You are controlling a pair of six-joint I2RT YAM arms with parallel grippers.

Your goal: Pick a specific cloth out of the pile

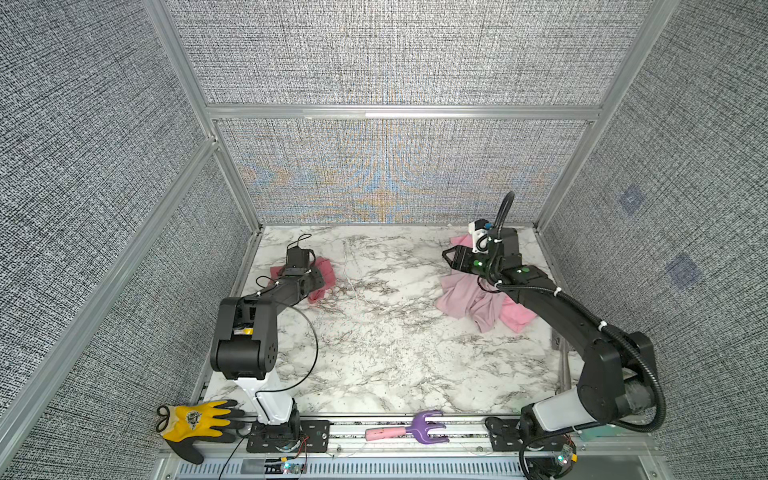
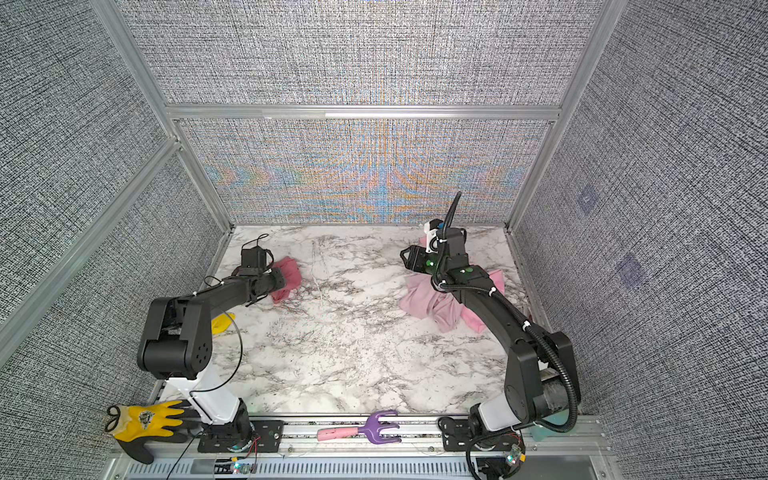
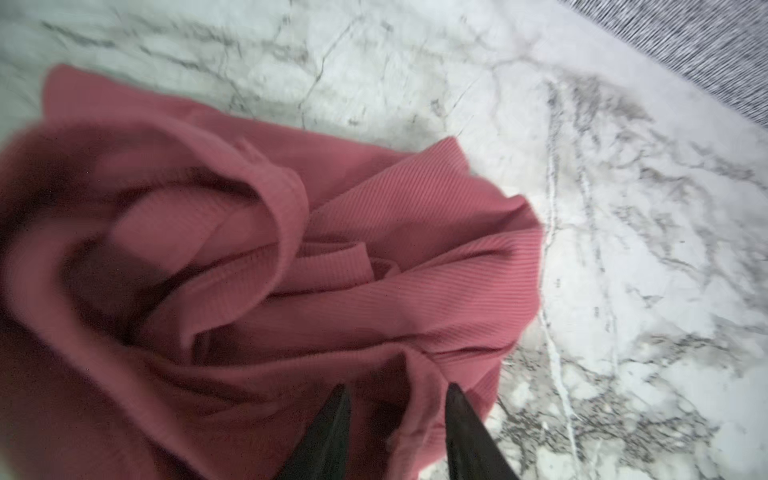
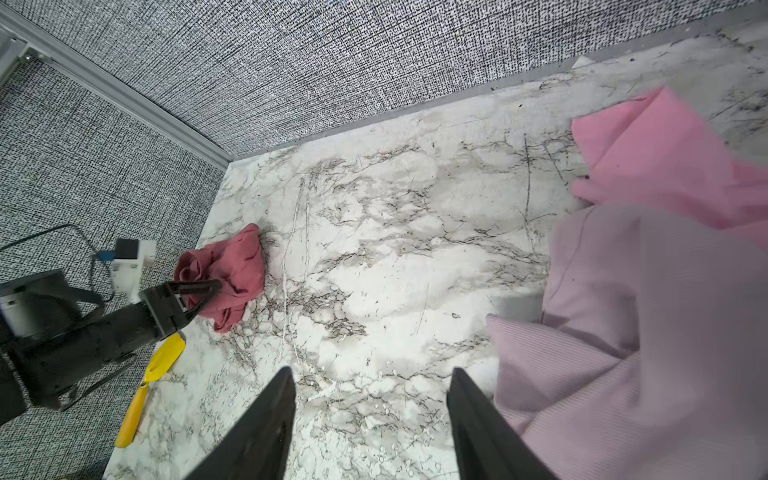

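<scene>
Cloth point(image 1: 327, 271) update: sits far-left on the counter point(image 1: 374, 340), well apart from the pile point(image 1: 465, 301), right at the left gripper point(image 3: 397, 388), jaws part-open astride a fold, not visibly pinching; right gripper point(image 4: 370, 374) open, empty, much farther off.

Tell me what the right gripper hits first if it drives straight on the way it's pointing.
Most likely the bare marble table: the right gripper is open and angled down toward it, with the pile lying beside it, not in line. Depth is unclear.
</scene>
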